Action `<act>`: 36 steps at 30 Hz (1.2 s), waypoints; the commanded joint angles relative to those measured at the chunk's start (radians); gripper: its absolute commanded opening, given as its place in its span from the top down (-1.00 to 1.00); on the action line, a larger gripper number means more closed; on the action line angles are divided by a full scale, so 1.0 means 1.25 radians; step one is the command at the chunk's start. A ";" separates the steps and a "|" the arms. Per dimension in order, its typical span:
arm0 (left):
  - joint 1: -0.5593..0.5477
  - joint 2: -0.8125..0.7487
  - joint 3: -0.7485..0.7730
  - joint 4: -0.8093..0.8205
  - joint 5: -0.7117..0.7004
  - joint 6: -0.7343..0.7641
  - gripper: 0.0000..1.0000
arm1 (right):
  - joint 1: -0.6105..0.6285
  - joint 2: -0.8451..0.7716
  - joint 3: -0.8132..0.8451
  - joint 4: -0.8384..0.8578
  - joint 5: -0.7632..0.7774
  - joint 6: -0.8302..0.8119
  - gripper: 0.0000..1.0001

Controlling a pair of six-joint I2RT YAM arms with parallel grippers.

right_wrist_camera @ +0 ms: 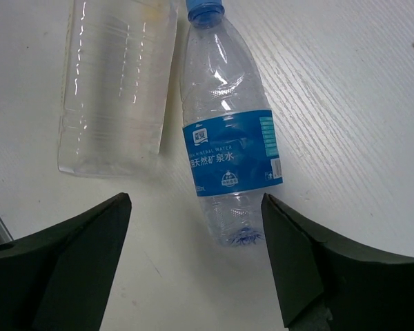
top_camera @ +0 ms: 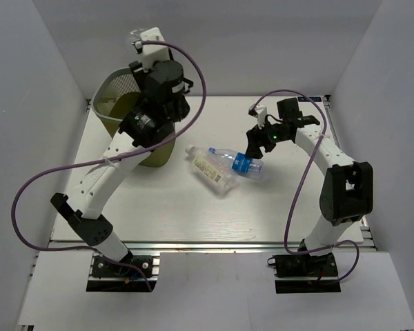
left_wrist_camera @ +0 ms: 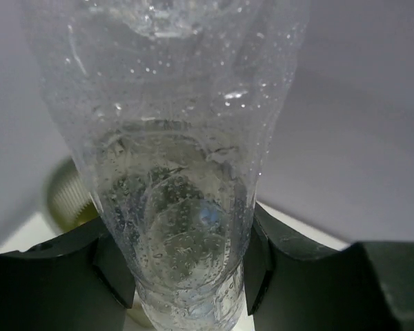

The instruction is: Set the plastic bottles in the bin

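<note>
- My right jaws stand wide over the blue-labelled bottle (right_wrist_camera: 231,148), lying flat mid-frame on the bench (right_wrist_camera: 345,103), just beside the cream-labelled bottle (right_wrist_camera: 117,83).
- Its long axis runs up the frame, straight across my closing line, with its base slightly right of centre.
- My left jaws clamp a clear bottle (left_wrist_camera: 172,172) by the bin (top_camera: 100,103), upper left.

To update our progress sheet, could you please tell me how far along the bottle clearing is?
Done: unclear; the left arm hides most of the olive-green mesh bin. In hand: the left fingers are shut on a plain clear plastic bottle up near the bin. Left: a blue-labelled clear plastic bottle and a cream-labelled plastic bottle lie on the white table, open right fingers over the blue-labelled one.
</note>
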 commanded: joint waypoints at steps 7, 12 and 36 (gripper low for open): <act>0.246 0.057 0.111 -0.198 0.004 -0.020 0.07 | 0.021 0.011 0.023 0.005 0.010 -0.020 -0.81; 0.369 0.103 0.076 -0.358 0.176 -0.188 -0.44 | 0.035 0.037 0.039 -0.006 0.070 -0.036 -0.81; 0.328 -0.303 -0.369 -0.261 1.121 -0.157 -1.00 | 0.136 0.255 0.089 0.015 0.300 -0.078 -0.81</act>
